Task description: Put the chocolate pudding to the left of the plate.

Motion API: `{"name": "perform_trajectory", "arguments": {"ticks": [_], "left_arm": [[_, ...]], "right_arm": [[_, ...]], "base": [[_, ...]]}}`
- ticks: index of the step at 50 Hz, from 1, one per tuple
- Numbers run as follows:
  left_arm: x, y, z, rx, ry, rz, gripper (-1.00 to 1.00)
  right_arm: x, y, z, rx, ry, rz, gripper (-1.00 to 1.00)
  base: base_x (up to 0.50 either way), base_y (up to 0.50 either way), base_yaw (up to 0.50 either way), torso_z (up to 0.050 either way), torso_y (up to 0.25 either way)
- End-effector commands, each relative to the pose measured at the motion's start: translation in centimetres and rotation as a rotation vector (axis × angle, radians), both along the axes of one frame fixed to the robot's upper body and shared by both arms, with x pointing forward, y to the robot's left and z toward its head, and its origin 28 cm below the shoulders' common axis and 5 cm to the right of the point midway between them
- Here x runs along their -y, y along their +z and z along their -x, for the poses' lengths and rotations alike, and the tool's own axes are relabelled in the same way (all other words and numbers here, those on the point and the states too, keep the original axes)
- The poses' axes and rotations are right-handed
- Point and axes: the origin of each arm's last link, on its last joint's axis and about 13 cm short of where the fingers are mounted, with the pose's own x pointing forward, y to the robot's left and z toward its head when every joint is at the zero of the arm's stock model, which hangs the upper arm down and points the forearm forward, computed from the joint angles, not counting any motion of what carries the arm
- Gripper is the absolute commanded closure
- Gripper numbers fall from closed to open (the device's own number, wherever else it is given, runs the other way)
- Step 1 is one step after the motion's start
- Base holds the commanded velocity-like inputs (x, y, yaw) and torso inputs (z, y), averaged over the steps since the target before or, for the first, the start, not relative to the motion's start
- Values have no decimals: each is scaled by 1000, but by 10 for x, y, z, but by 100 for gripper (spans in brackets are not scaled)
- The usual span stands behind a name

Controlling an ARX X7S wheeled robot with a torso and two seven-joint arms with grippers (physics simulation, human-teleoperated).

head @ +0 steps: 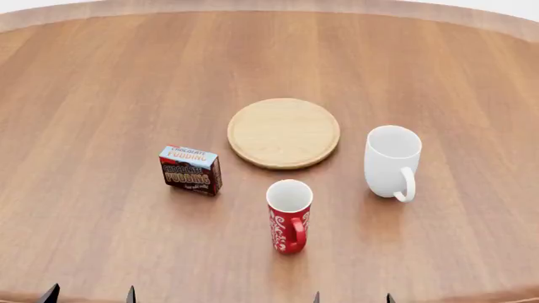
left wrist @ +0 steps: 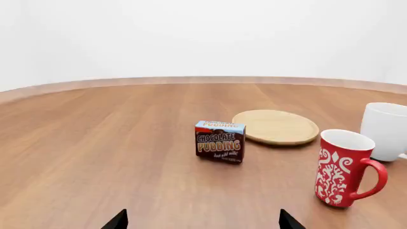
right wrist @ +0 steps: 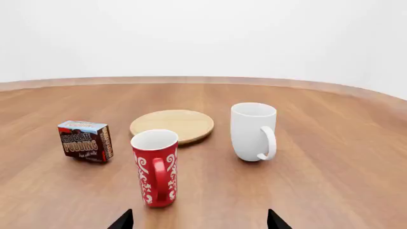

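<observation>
Both claws hang spread and empty at the near edge of the desk [head: 101,76], only their tips in view. The pudding [head: 191,170] stands upright well ahead of the left claw [left wrist: 202,220], apart from the plate [head: 284,132], which lies beyond it and toward the right claw [right wrist: 199,219]. A red mug [head: 289,215] and a white mug [head: 392,161] stand ahead of the right claw. The reach looks not yet begun; next, the left claw likely must advance and straddle the carton.
</observation>
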Motion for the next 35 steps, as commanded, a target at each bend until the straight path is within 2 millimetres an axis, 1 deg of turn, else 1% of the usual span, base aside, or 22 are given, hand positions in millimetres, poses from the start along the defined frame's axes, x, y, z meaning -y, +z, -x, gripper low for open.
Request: {"name": "perform_trajectory", "arguments": {"ticks": [1,4,9,13,17,20,28,35], "left_arm": [[0,-1,-1,0,0,0,-100],[1,3,3,9,-13,-16,-100],[2,3,3,13,-13,-27,-100],[2,1,3,13,-14,-33,-100],[2,4,5,17,-13,-30,-100],[4,2,5,17,-15,-40,-100],[4,3,6,21,-25,-41,-100],[5,3,7,23,-39,-31,-100]], "right_arm": [[0,0,-1,0,0,0,-100],[-2,0,2,-11,-2,-13,-100],[-3,2,1,-22,1,-13,-100],[-4,-1,1,-36,7,-22,-100],[-6,1,2,-38,-15,7,-100],[-6,0,1,-41,-16,8,-100],[-7,1,2,-34,-21,26,-100],[-7,-1,2,-38,-12,30,-100]], "base": [[0,0,0,0,0],[0,0,0,0,0],[0,0,0,0,0],[0,0,0,0,0],[0,0,0,0,0],[0,57,0,0,0],[0,217,0,0,0],[0,333,0,0,0]]}}
